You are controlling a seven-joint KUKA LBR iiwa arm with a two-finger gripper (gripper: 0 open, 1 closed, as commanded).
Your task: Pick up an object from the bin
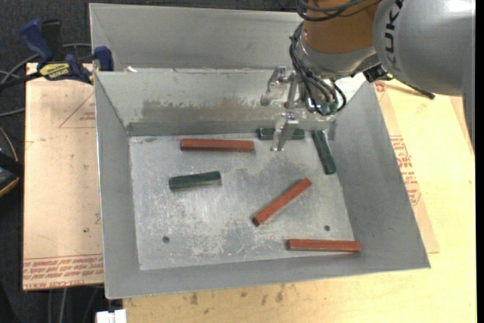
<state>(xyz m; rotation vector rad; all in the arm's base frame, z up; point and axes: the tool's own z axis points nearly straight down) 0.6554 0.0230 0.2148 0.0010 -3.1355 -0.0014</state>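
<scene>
Black lettering on the grey arm (435, 34) reads in part "KUK" (the rest curves away). We see the arm reach in from the right, its orange-capped wrist bent down over the back of the bin (113, 163). The end effector (291, 131) hangs over a short dark green bar (265, 134) by the back wall; whether it is open or closed we cannot tell. A red bar (218, 145) lies to the left.
</scene>
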